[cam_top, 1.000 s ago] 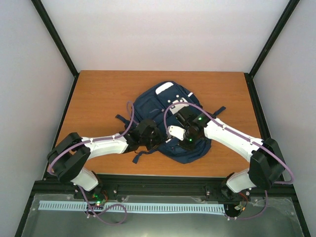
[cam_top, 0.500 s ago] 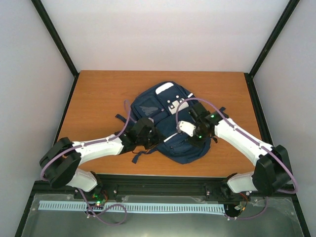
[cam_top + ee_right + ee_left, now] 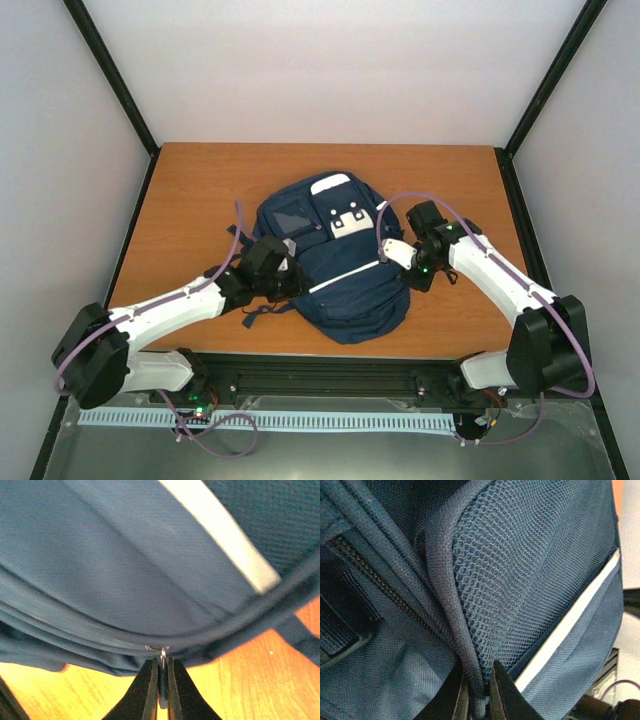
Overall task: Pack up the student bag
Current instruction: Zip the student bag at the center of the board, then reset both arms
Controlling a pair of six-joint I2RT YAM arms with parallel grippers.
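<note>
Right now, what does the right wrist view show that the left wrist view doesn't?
Only the right wrist: the right gripper shut on a small metal zipper pull. Only the left wrist: the left gripper clamping the corded edge of a navy mesh panel. Both: the navy blue fabric backpack and its white stripe.

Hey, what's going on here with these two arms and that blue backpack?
Two robot arms are working on the navy student bag, which lies flat on the wooden table. The left fingers are pinched shut on the piped edge of a mesh pocket on the bag's side. The right fingers are shut on a small metal zipper pull at the bag's rim, just above the tabletop.
</note>
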